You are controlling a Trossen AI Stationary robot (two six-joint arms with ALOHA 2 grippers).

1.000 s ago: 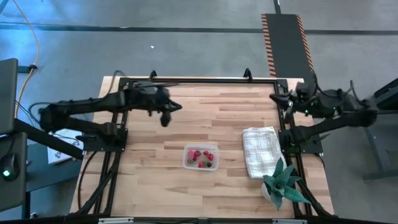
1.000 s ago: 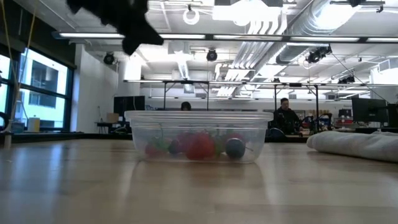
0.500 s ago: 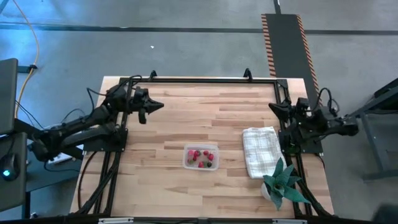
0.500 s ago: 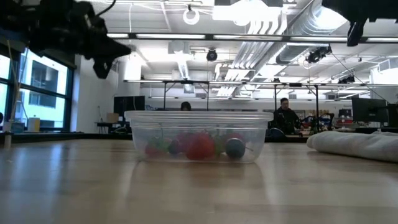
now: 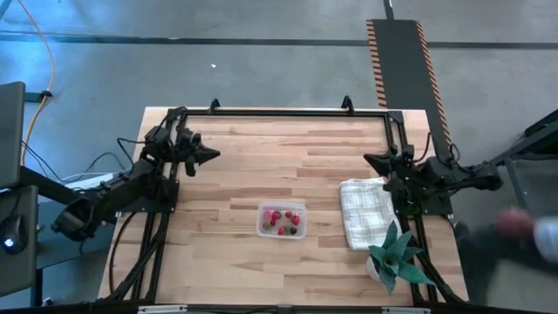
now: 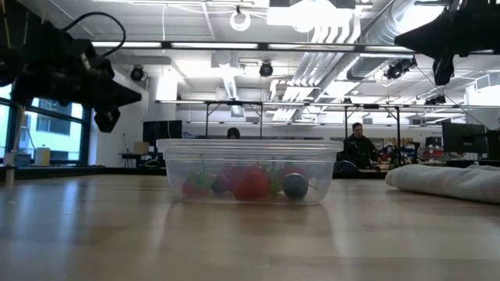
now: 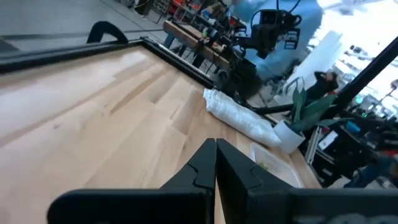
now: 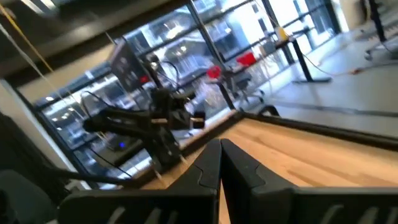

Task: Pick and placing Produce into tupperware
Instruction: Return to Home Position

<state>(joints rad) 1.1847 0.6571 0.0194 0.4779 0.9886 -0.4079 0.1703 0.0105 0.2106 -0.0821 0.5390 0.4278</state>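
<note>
Left gripper [image 5: 207, 155] hangs above the table's back-left part, well apart from the tupperware [image 5: 260, 223] and farther back than it. Its two dark fingers are pressed together tip to tip, as the left wrist view [image 7: 216, 144] shows. Right gripper [image 5: 370, 160] sits on the other side of the tupperware, also farther back, just over the back edge of the folded cloth [image 5: 364, 212]. Its fingers too are closed against each other in the right wrist view [image 8: 220, 144].

The tupperware stands upright on the wooden table [image 5: 261, 157], roughly midway between the two arms and nearer the front edge. The produce [image 5: 281, 220] lies inside it. From above it shows as several red pieces with green bits, bunched together on the container's floor. In the low view the clear wall [image 6: 180, 168] lets through red fruit [image 6: 251, 183] in the middle and a dark round berry [image 6: 294, 185] beside it, toward the cloth's side.

The white checked cloth lies flat just beside the tupperware, on the right arm's side, without touching it. A green spiky plant [image 5: 397, 253] stands past the cloth's front end, at the table's front corner. Beyond the table, in the low view, a person [image 6: 359, 144] sits far off in the room.
</note>
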